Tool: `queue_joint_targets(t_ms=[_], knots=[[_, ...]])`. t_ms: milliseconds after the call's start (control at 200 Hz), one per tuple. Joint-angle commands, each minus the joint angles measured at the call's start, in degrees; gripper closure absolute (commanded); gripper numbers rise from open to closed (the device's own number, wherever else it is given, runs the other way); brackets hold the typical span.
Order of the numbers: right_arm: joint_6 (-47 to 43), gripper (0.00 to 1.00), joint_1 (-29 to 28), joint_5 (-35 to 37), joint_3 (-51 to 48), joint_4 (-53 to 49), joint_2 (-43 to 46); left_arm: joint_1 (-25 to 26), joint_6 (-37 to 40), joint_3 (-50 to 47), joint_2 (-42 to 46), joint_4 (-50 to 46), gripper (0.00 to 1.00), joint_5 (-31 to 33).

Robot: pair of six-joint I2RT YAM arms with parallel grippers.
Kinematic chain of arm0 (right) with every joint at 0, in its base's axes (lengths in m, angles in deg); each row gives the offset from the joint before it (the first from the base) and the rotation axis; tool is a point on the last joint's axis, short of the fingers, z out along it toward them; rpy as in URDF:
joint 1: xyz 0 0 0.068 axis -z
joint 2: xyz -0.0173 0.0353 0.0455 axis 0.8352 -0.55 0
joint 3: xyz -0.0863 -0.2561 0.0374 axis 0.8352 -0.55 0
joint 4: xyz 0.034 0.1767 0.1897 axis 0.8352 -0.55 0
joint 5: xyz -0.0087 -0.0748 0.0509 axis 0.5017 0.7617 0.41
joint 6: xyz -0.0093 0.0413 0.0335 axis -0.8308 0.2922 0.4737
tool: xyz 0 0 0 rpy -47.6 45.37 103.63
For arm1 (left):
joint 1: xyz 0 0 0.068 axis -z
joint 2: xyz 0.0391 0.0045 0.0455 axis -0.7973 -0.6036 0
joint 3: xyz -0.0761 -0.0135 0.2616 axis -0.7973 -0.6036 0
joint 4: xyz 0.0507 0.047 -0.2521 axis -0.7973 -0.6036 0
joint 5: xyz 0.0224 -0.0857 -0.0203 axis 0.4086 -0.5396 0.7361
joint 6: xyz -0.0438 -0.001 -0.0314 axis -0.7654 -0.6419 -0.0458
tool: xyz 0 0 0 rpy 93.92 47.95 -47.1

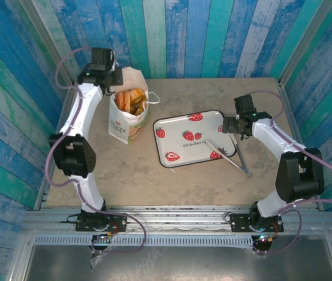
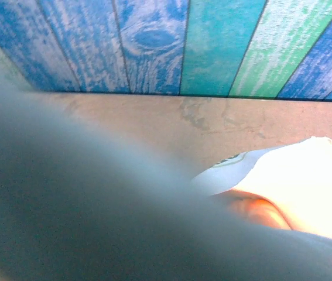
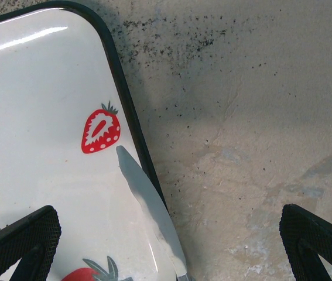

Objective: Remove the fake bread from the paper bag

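Observation:
The white paper bag (image 1: 125, 120) stands open at the back left of the table, with several orange and golden-brown pieces of fake bread (image 1: 129, 100) piled in its mouth. My left gripper (image 1: 113, 81) is shut at the bag's back-left rim; I cannot tell whether paper is pinched between its fingers. In the left wrist view a blurred dark mass covers the lower left. Beyond it I see the bag's bright white wall (image 2: 306, 170) and an orange piece of bread (image 2: 262, 212). My right gripper (image 1: 236, 125) hangs open over the tray's right edge, with nothing between its fingers (image 3: 25, 240).
A white strawberry-print tray (image 1: 174, 124) with a dark rim lies mid-table. Metal tongs (image 1: 231, 157) rest across its right edge, and one flat tip (image 3: 148, 205) lies on the tray (image 3: 37, 88) below my right gripper (image 3: 171, 246). Blue and green plank walls enclose the table.

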Motion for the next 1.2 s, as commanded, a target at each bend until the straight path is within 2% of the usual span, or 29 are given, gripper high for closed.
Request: queue_joint_targets(t_ms=[0, 275, 506, 641, 771, 962, 1192], knots=[[0.8, 0.00, -0.3, 0.8, 0.2, -1.0, 0.8, 1.0, 6.1, 6.8, -5.4, 0.0, 1.00, 2.5], [0.8, 0.00, -0.3, 0.6, -0.2, -0.4, 0.1, 3.0, 13.4, 23.5, -14.7, 1.7, 1.00, 1.6], [1.6, 0.00, -0.3, -0.8, 0.0, 0.3, -1.3, 3.9, 22.8, 23.8, -16.9, 11.5, 1.00, -0.9], [2.3, 0.00, -0.3, -1.4, 0.4, 0.3, -2.1, 4.5, 27.9, 23.5, -18.0, 14.1, 1.00, -3.7], [3.0, 0.00, -0.3, -1.7, 0.4, 0.4, -2.6, 6.0, 32.6, 20.4, -17.5, 16.0, 1.00, -6.0], [4.0, 0.00, -0.3, -2.4, -0.4, 0.9, -2.6, 8.7, 38.8, 9.6, -13.5, 21.5, 1.00, -8.4], [2.6, 0.00, -0.1, -3.3, -2.2, 0.0, 0.1, 10.5, 41.2, -0.9, -7.0, 27.0, 1.00, -11.4]])
